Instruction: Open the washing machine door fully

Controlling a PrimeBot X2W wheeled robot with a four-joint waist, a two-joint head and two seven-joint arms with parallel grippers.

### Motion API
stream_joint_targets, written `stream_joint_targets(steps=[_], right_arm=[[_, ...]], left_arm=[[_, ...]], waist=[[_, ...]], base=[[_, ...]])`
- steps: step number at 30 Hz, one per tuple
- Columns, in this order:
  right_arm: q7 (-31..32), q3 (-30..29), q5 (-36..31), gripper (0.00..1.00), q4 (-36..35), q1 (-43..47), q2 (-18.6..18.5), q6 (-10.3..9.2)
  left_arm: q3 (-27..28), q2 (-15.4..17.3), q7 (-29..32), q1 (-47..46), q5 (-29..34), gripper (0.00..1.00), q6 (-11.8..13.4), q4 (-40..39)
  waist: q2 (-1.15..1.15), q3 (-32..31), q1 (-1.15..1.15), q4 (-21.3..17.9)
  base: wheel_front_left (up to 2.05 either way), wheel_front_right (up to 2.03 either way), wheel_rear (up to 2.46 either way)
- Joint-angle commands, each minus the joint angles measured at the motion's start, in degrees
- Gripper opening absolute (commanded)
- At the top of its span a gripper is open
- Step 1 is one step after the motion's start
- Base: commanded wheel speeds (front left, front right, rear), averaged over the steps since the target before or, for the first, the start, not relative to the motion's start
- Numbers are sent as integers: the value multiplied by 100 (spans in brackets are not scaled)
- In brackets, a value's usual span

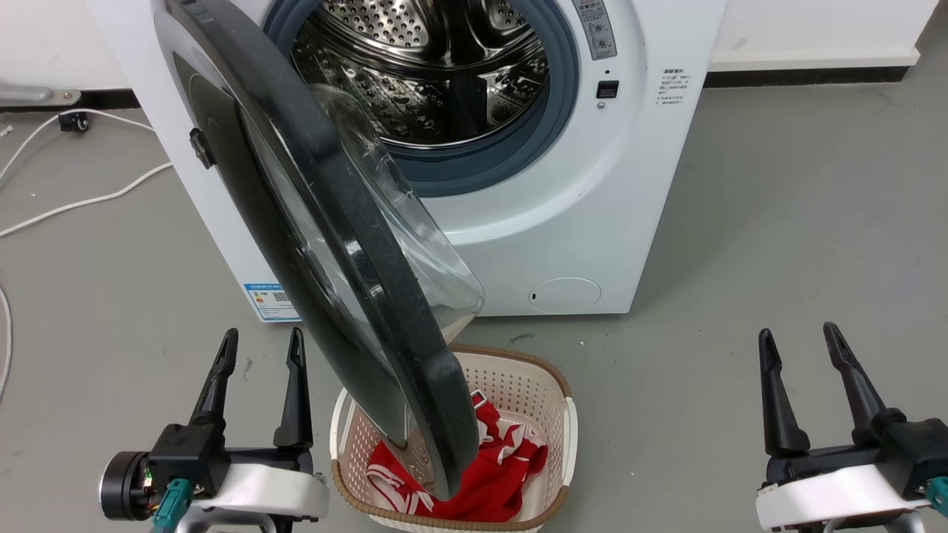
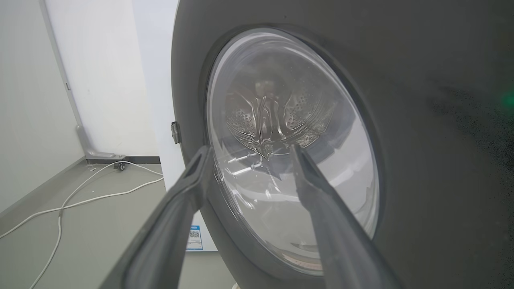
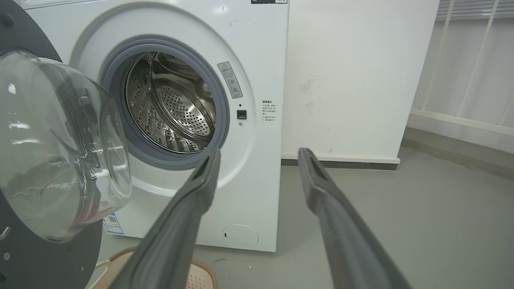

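Note:
The washing machine door (image 1: 348, 244), round with a glossy black rim and a bulging clear glass bowl, stands swung out about edge-on toward me, hinged on the left of the white machine. Behind it the steel drum (image 1: 429, 66) and its grey-blue ring lie exposed. My left gripper (image 1: 264, 344) is open at the lower left, just left of the door's lower edge and apart from it. In the left wrist view the door's outer face (image 2: 421, 120) looms close ahead. My right gripper (image 1: 801, 337) is open at the lower right, far from the door (image 3: 60, 148). Both hold nothing.
A white woven-rim basket (image 1: 566, 422) with red-and-white cloth (image 1: 496, 474) sits on the floor under the door's lower edge. White cables (image 1: 81, 200) run across the grey floor at left. A small round white cover (image 1: 565, 295) sits low on the machine front.

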Motion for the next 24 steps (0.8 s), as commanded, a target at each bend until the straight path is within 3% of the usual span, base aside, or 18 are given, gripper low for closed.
stream_joint_targets(steps=[1,12,13,14,15,24], right_arm=[[-28,6,56,100,44,46,24,-4],[-100,51,295,100,208,-61,24,-4],[-105,52,300,100,217,-63,24,-4],[-108,54,305,100,224,-65,24,-4],[-112,62,336,100,239,-63,24,-3],[-126,85,402,100,302,-39,24,-4]], left_arm=[[2,-3,-14,-45,16,100,-10,-17],[-8,-3,-14,-66,35,100,-12,-20],[-9,-3,-14,-66,27,54,-6,-31],[-14,-3,-14,-63,22,35,0,-40],[-12,-3,-14,-57,18,0,4,-44],[0,-3,-14,-88,2,0,-5,-186]], waist=[[0,3,0,-1],[0,7,0,-16],[0,7,0,-16],[0,4,0,-16],[0,1,0,-16],[0,-42,0,-2]], base=[[0,0,0],[0,0,0],[0,0,0],[0,0,0],[0,0,0],[0,0,0]])
